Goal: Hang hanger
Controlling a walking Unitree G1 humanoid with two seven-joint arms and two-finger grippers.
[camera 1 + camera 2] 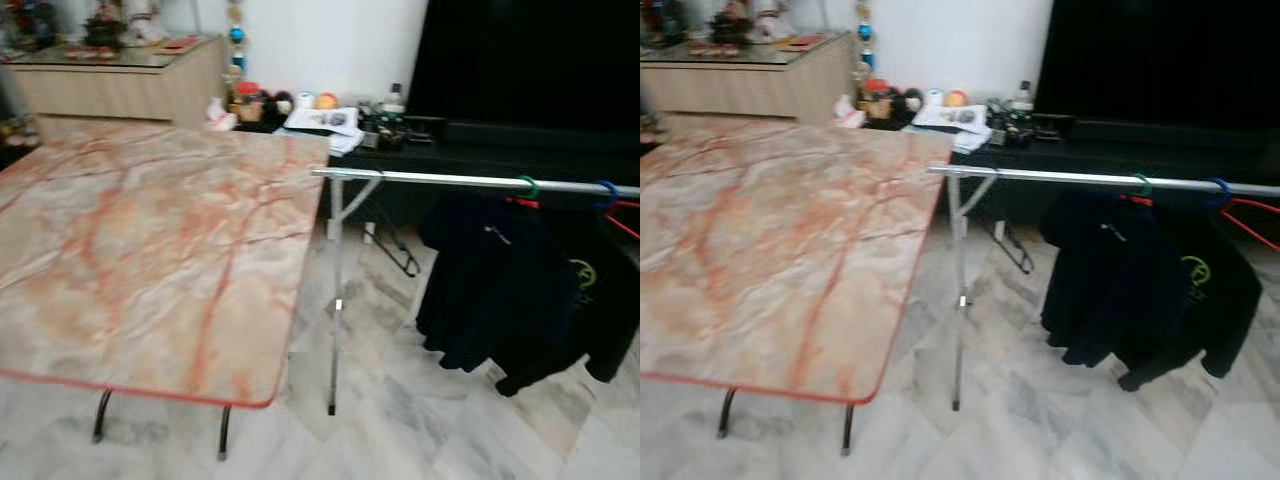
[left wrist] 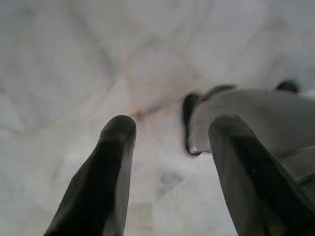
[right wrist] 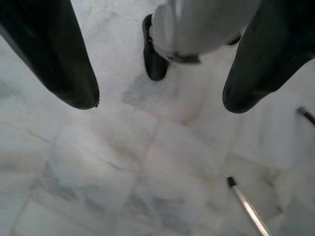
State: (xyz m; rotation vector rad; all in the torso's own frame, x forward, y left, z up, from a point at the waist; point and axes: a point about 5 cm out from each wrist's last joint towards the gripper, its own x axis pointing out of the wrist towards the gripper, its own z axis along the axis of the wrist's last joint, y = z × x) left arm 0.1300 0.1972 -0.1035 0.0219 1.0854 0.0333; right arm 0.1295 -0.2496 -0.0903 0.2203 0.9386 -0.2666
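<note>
- While both arms hung down toward the marble floor, the left gripper had its fingers spread apart and held nothing.
- The right gripper also pointed at the floor, its fingers wide apart and empty.
- A bench with a pink marbled top stood on the robot's left.
- Just beside the bench, on the right, stood a metal clothes rail.
- A green hanger was hooked on the rail and carried a dark garment.
- A blue hanger hung on the rail further right, with another dark garment under it.
- Behind the rail there was a low dark cabinet with small things on it.
</note>
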